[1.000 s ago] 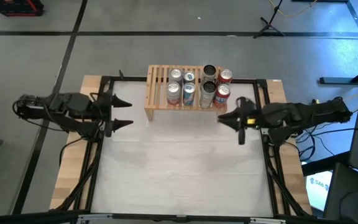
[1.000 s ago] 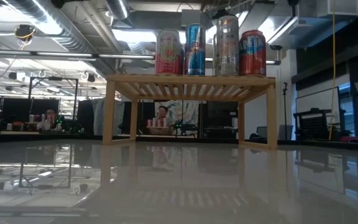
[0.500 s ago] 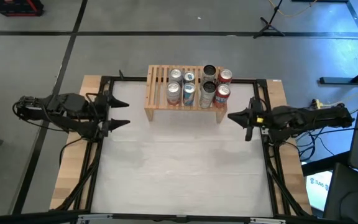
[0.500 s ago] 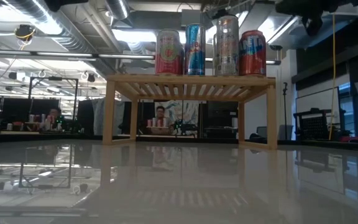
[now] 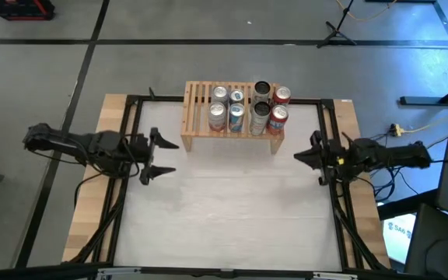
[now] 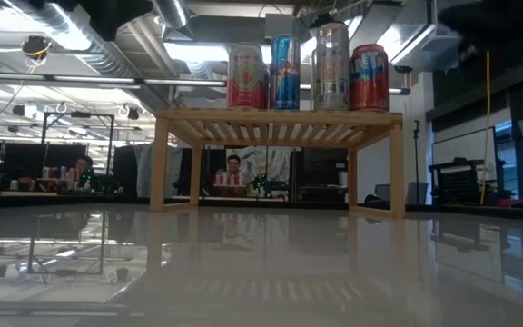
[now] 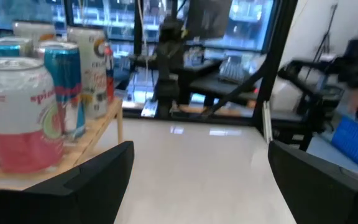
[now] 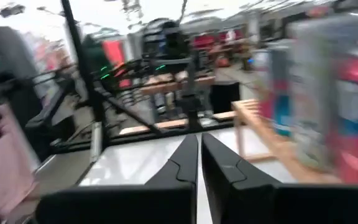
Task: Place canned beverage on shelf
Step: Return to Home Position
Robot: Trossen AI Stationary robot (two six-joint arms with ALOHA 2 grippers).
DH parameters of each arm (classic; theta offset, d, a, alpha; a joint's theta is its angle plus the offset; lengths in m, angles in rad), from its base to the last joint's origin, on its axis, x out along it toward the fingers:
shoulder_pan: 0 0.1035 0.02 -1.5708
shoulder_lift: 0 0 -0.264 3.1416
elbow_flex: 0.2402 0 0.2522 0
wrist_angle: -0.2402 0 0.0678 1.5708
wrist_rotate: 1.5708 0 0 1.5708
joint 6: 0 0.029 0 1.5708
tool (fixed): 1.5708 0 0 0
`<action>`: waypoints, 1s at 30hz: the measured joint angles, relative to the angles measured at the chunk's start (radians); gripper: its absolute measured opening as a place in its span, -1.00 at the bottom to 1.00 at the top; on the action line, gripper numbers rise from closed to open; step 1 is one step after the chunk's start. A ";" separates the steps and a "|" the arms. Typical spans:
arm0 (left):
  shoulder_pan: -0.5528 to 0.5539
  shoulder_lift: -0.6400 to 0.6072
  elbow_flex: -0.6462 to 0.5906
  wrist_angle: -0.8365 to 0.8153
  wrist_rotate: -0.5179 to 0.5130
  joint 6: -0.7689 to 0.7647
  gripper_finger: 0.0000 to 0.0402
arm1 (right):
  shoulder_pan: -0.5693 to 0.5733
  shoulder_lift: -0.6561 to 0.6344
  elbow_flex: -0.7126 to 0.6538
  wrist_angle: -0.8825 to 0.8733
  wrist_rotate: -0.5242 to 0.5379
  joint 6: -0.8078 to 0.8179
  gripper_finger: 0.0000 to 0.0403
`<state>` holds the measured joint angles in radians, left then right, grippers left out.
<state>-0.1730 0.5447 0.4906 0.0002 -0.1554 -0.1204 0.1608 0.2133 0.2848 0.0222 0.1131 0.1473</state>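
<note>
From above, the cans (image 5: 236, 117) stand in two rows on the shelf (image 5: 197, 93), whose long axis runs from arm to arm. The left gripper (image 5: 164, 155) is near its left front corner and the right gripper (image 5: 300, 155) near its right, neither touching it. At table height, four cans show upright on the slats. The wrist views show the left fingers (image 7: 98, 168) spread wide and empty and the right fingers (image 8: 179, 168) pinched together on nothing, with the cans off to one side, so pulling back should meet no can.

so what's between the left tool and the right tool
Only bare tabletop, as the high view shows, between the left tool and right tool; the shelf stands just beyond that line.
</note>
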 joint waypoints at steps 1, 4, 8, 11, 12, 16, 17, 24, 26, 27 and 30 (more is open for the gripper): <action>0.000 -0.005 -0.020 0.033 0.000 0.000 0.80 | -0.011 -0.043 -0.025 -0.008 0.006 0.009 -0.94; 0.000 -0.023 -0.079 0.096 -0.015 0.016 0.80 | -0.047 -0.146 -0.096 0.005 -0.033 0.039 -0.94; 0.000 -0.038 -0.145 0.185 -0.018 0.025 0.80 | -0.102 -0.209 -0.148 -0.009 -0.126 0.071 -0.94; 0.000 -0.060 -0.170 0.195 -0.034 0.023 0.80 | -0.144 -0.211 -0.171 0.008 -0.133 0.077 -0.94; 0.000 -0.066 -0.177 0.194 -0.050 0.022 0.80 | -0.159 -0.211 -0.178 0.008 -0.133 0.076 -0.94; 0.001 -0.070 -0.190 0.193 -0.090 0.024 0.80 | -0.219 -0.211 -0.213 0.003 -0.200 0.079 -0.94; 0.001 -0.072 -0.192 0.193 -0.089 0.024 0.80 | -0.231 -0.211 -0.221 0.003 -0.235 0.085 -0.94; 0.000 -0.136 -0.240 0.199 -0.060 0.018 0.80 | -0.289 -0.211 -0.264 0.058 -0.340 0.110 -0.94; 0.000 -0.166 -0.260 0.197 -0.060 0.019 0.80 | -0.295 -0.211 -0.265 0.058 -0.320 0.107 -0.94; 0.000 -0.182 -0.272 0.198 -0.062 0.022 0.80 | -0.297 -0.211 -0.265 0.037 -0.304 0.108 -0.94; 0.000 -0.236 -0.317 0.198 -0.063 -0.001 0.80 | -0.300 -0.206 -0.265 -0.009 -0.250 0.160 -0.94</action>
<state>-0.1726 0.3091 0.1737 0.1980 -0.2180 -0.1216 -0.1387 0.0071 0.0200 0.0132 -0.1368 0.3072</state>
